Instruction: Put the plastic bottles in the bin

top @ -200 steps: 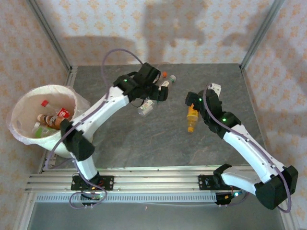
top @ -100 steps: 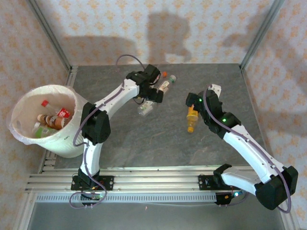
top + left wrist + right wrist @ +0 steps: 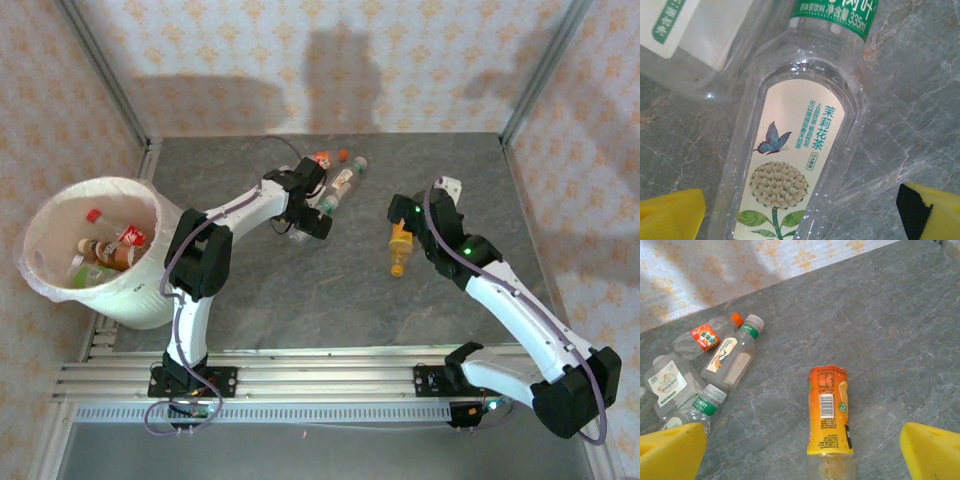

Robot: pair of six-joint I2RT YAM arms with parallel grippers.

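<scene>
**Left Claw Set Over Green-Label Bottle; Grasp Not Yet Made**

Top external: A grey stone-pattern tabletop (image 3: 300, 290) sits between papered walls. The bin (image 3: 40, 215) stands at the left edge with several bottles (image 3: 108, 248) inside. The left claw (image 3: 318, 205) hangs with jaws wide over the far-centre cluster (image 3: 345, 178). The right claw (image 3: 400, 222), equally wide, holds nothing and sits by the orange bottle (image 3: 400, 255), which lies apart from the cluster.

Left wrist: The green-label bottle (image 3: 795, 165) lies flat between the yellow pads (image 3: 670, 215), and neither pad touches it. A neighbouring bottle (image 3: 685, 35) lies close against its upper left.

Recommendation: the claw should lower until the pads bracket the mid-body and close across the narrow width, clear of the neighbour. The thin wall will likely flex, so pressure should be moderate.

Right wrist: The orange bottle lies roughly centred between that claw's pads (image 3: 672, 445), ready for a later pick.
</scene>
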